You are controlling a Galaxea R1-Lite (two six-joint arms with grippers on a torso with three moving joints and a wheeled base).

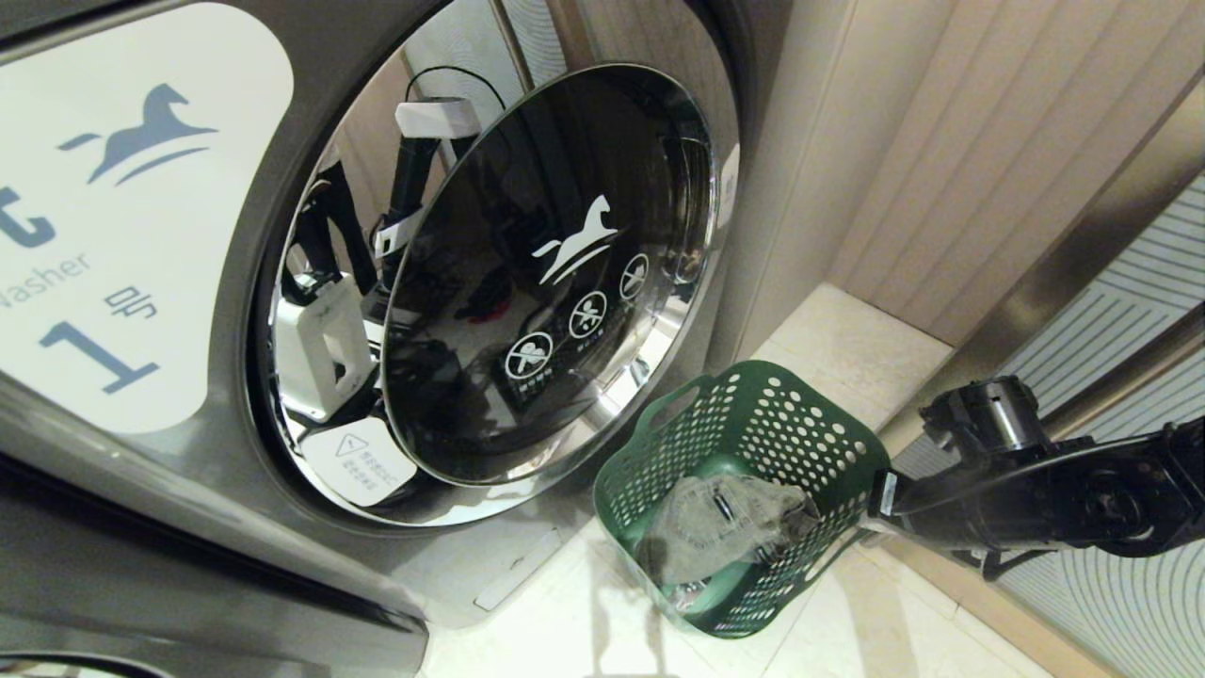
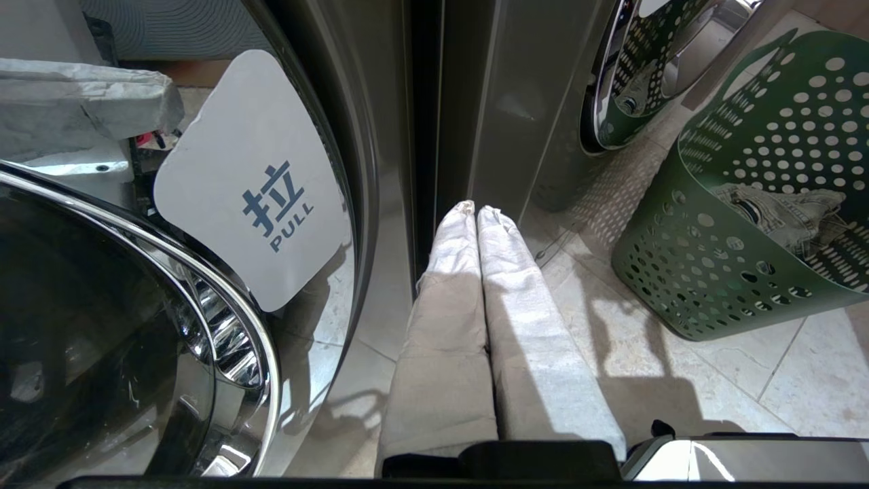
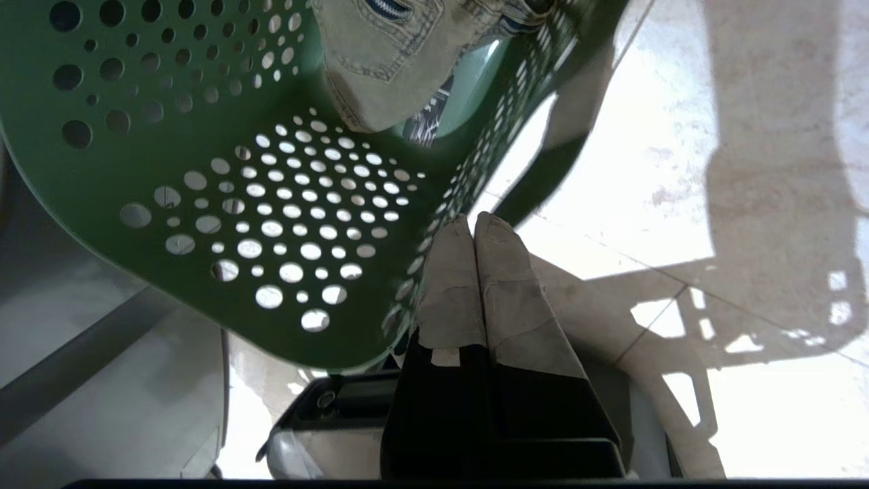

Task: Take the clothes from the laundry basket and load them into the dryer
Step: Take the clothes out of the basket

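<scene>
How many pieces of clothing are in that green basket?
1 that shows: a pale denim garment bunched at the bottom of the green laundry basket, on the floor beside the machine's closed door. More may lie hidden beneath it.

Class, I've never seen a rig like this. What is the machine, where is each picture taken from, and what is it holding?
It is a two-armed robot. One picture looks down from its head at a grey front-loading machine with a round, shut glass door and a green perforated plastic basket on the tiled floor, holding pale denim clothes. The other two come from the wrists. The right gripper, shut and empty, is beside the basket's rim; the left gripper, also shut, holds nothing.
</scene>
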